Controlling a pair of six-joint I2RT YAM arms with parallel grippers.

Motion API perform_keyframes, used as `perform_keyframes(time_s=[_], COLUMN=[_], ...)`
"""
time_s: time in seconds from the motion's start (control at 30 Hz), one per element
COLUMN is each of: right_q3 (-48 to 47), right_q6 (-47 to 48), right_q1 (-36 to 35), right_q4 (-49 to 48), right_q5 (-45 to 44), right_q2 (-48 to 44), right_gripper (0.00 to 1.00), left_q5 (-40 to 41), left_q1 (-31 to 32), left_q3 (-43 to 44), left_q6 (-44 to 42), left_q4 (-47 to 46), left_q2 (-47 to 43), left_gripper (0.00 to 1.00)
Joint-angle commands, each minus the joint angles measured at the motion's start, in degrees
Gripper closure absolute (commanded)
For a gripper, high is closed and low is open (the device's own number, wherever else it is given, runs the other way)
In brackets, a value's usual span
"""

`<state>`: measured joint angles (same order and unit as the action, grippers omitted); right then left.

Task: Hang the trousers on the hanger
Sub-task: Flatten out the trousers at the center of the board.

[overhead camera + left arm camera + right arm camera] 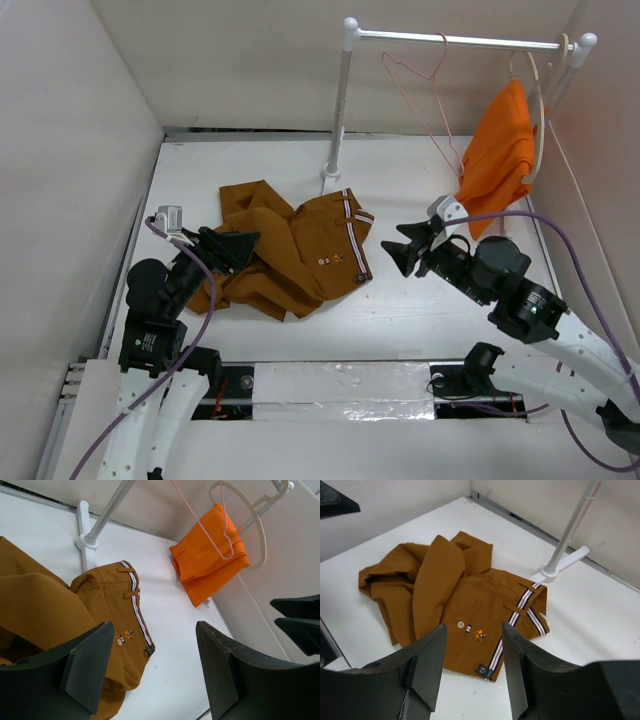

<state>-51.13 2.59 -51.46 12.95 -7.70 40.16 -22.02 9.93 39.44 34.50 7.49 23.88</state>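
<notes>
Where white walls (60,150) box the table (420,310), trousers (290,250) lie crumpled — hanger (420,118) hanging.

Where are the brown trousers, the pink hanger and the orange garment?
Brown trousers (300,255), top external view: on the brown cloth beside the striped waistband.
Pink hanger (227,557), left wrist view: on the lower bend of its wire.
Orange garment (497,150), top external view: on the middle of its cloth.

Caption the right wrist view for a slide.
Open right gripper poised over crumpled brown trousers on the white table.
</notes>
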Motion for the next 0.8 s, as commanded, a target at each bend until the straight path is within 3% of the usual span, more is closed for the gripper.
perform_keyframes(time_s=[0.0,0.03,0.1,0.17,0.23,0.27,0.33,0.37,0.4,0.47,0.53,0.57,0.6,0.67,0.77], right_q3=[-0.1,0.2,1.2,1.7,2.7,3.4,4.9,5.3,5.8,7.8,9.9,10.3,10.5,10.4,9.1], right_q6=[1.1,1.1,0.7,0.7,0.8,0.7,0.4,0.3,0.3,0.4,0.7,0.9,1.4,2.0,2.9], right_q1=[-0.5,-0.5,-0.5,-1.0,-1.5,-2.1,-2.1,-2.8,-2.8,-3.3,-3.3,-3.8,-3.8,-3.8,-4.3], right_q4=[0.8,0.7,0.3,0.8,0.4,-0.1,-0.5,-0.6,-0.7,-3.0,-6.4,-7.4,-8.2,-10.0,-10.9], right_q5=[0.1,0.1,0.5,-0.1,-2.2,-2.6,-2.4,-2.7,-3.7,-3.4,-1.6,-1.4,-1.7,-2.0,-2.4], right_q2=[1.8,2.3,3.6,4.4,5.3,5.5,7.0,7.6,8.3,11.2,13.5,16.2,17.7,23.0,28.6], right_gripper=[0.46,0.49,0.81,1.0,1.0,1.0,1.0,1.0,0.92,0.86,0.77,0.7,0.56,0.44,0.4], left_q5=[-0.8,0.3,-0.1,-1.6,-2.2,-2.6,-4.0,-3.9,-3.8,-3.5,-7.3,-8.4,-8.7,-7.1,-7.0], left_q1=[-0.3,-0.3,-0.3,-0.3,-0.3,-0.3,-0.3,-0.3,-0.3,-0.3,-0.3,-0.3,-0.3,-0.3,-0.3], left_q3=[1.5,1.9,2.0,1.0,0.7,0.6,0.0,-0.4,-0.3,0.2,-0.7,-1.6,-1.7,-1.7,-1.8], left_q6=[-1.1,-1.5,-1.5,-1.0,-0.5,0.0,0.3,0.8,1.3,2.5,6.0,7.2,8.3,8.1,7.9], left_q4=[-2.7,-2.1,-1.9,-3.6,-5.4,-5.5,-7.0,-7.1,-9.0,-9.7,-15.5,-17.7,-20.8,-22.6,-26.4], left_q2=[0.0,0.5,0.7,1.1,2.0,2.4,3.2,3.5,4.2,7.1,10.7,12.3,13.9,19.1,25.5], left_gripper=[0.36,0.36,0.37,0.45,0.56,0.71,0.87,0.99,1.0,1.0,1.0,1.0,1.0,1.0,1.0])
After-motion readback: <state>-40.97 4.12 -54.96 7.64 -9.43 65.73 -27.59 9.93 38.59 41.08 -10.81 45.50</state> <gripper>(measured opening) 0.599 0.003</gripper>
